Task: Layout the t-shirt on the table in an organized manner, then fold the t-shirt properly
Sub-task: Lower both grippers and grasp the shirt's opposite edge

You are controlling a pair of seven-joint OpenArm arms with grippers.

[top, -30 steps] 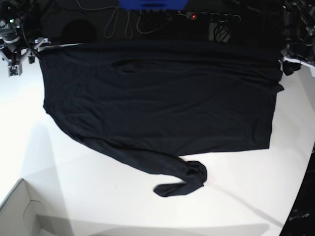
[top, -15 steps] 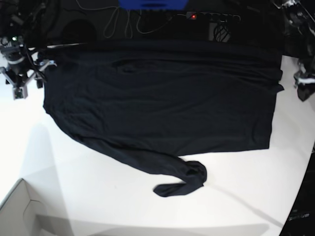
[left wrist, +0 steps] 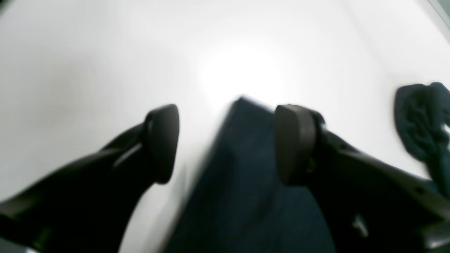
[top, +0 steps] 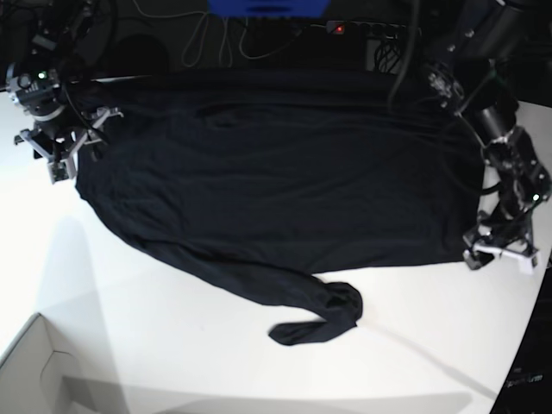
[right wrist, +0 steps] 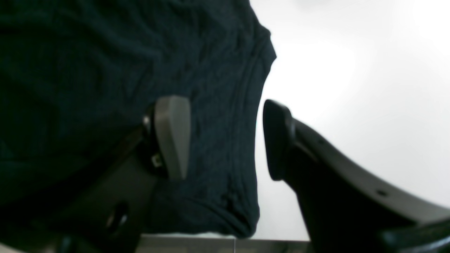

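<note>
Nearest the base camera: a white box corner point(top: 30, 366) at the table's point(top: 198, 362) lower left edge. Just beyond it, on the bare white top, a twisted, bunched sleeve point(top: 323, 319) trailing from the t-shirt point(top: 276, 172). Spread dark and mostly flat across the middle of the table, hem and sides running wide from one arm to the other, far edge reaching the table's back rim. At the shirt's lower corner on that view's right, the left gripper point(top: 500, 250), lowered close to the cloth; seen from the left wrist as left gripper point(left wrist: 226, 144) with jaws spread wide, a blurred dark corner of fabric below the gap, nothing pinched. At the shirt's upper corner on the opposite side, the right gripper point(top: 60, 142); from its own wrist, right gripper point(right wrist: 226, 138) likewise splayed apart, straddling the wrinkled shirt edge without clamping it. Farthest back, cables and a power strip point(top: 371, 30) in the dark behind the table.
</note>
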